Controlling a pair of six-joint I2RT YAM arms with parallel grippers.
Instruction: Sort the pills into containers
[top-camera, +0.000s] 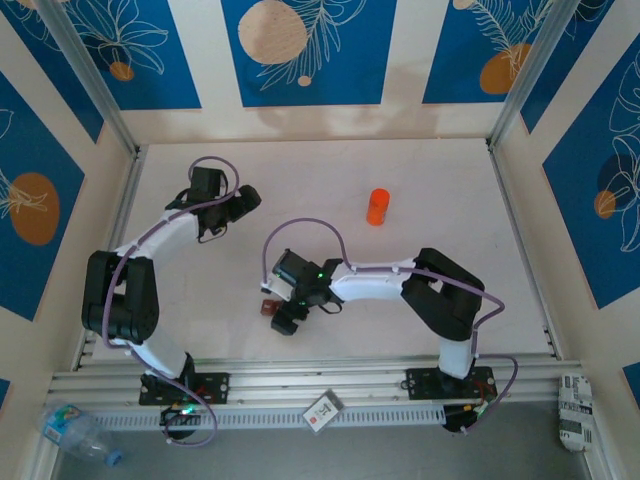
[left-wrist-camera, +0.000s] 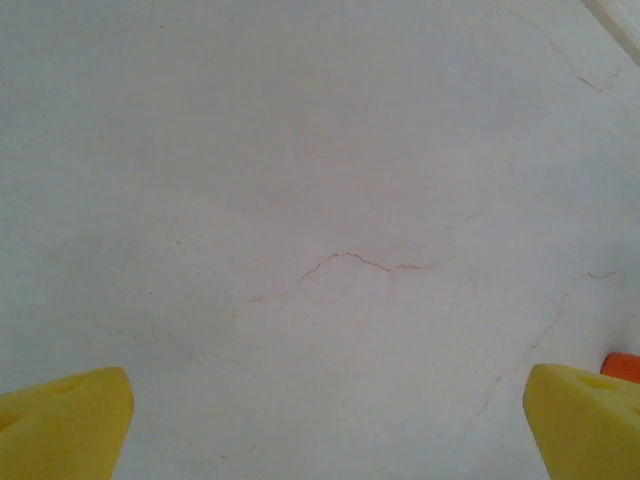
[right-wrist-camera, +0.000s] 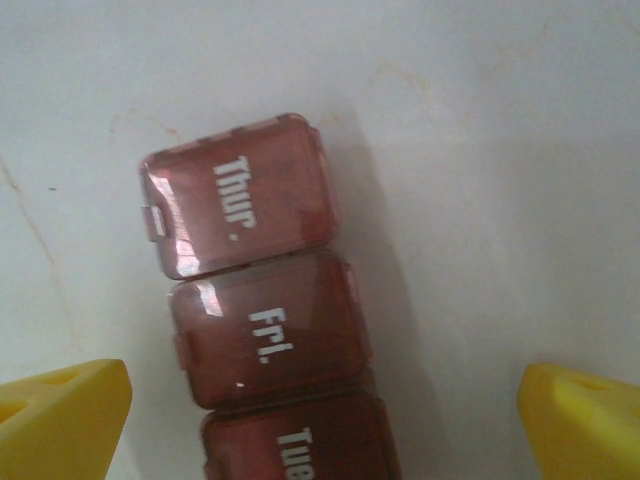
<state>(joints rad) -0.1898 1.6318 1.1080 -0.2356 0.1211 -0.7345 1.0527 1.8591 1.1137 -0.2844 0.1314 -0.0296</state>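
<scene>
While the right hand (top-camera: 284, 319) hangs low over the tabletop (top-camera: 450, 180), its yellow fingers (right-wrist-camera: 70, 410) are spread wide w/ nothing gripped. The containers (right-wrist-camera: 260, 320) lie on the surface between and just beyond those fingers: a reddish-brown see-through strip. Three compartments show in the wrist view, lids marked "Thur.", "Fri." and "Tue", all closed. The Thur. one sits a bit skewed vs. its neighbour. Whether any pills are inside, can't tell through the tinted lids.

From above, the strip sits close to the near edge of the tabletop, a little left of the middle, mostly covered by the right hand.

The left hand (left-wrist-camera: 325, 420) is over toward the left edge, about midway back, fingers also wide apart and holding nothing; bare white surface w/ fine cracks below it. An orange bottle (top-camera: 377, 207) stands upright toward the far edge, right of centre, well apart from both hands.
</scene>
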